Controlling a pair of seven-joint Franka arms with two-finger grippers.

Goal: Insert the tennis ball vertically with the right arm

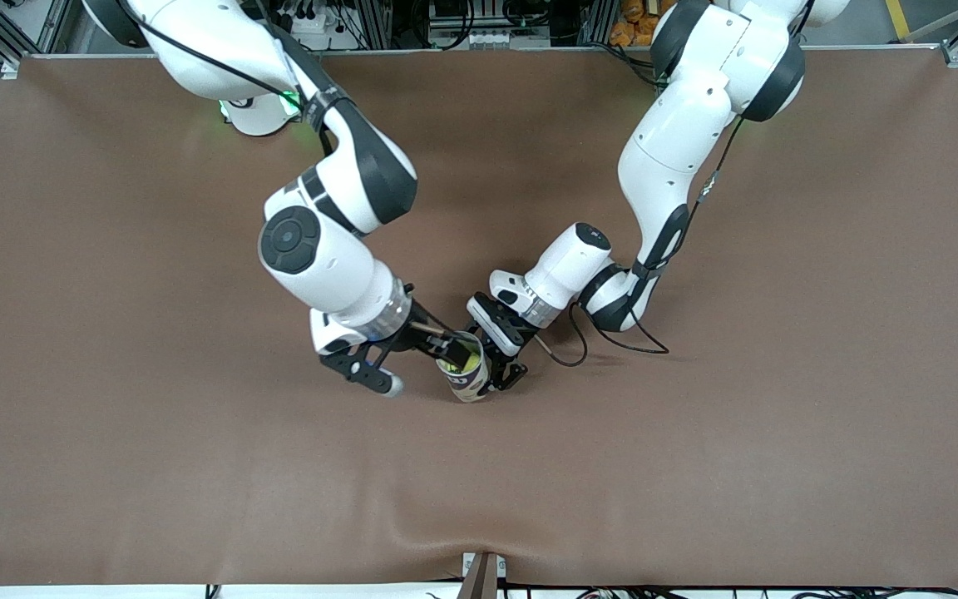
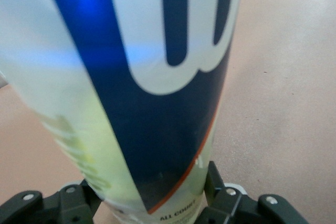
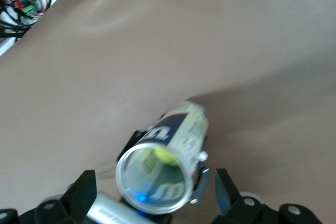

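R gripper (image 1: 385, 356) sits just below centre of the front frame, over the rim of the tennis ball can (image 1: 466, 378). Its fingers (image 1: 380, 382) are spread wide w/ nothing gripped between them; one tip ends at lower centre-left of the can, the other reaches to the can's rim. In the R wrist view the gripper (image 3: 157, 198) fills the bottom edge, fingers (image 3: 81, 192) apart on either side of the can mouth (image 3: 155, 182)

L gripper (image 1: 502, 359), centre of the front frame, is pinching the can by its side, keeping it upright on the brown table (image 1: 778, 416). In the L wrist view the fingers (image 2: 79, 198) press on the can (image 2: 152, 103) at bottom of frame

Tennis ball (image 1: 464, 361) is inside the can: yellow-green seen through the open top. In the R wrist view the ball (image 3: 160, 157) lies deep down the tube

Hard to make out: can label cut off in the L wrist view, only part of a big white letter on blue and "ALL COURT" text. Can's side is partly hidden by the L gripper in the front frame
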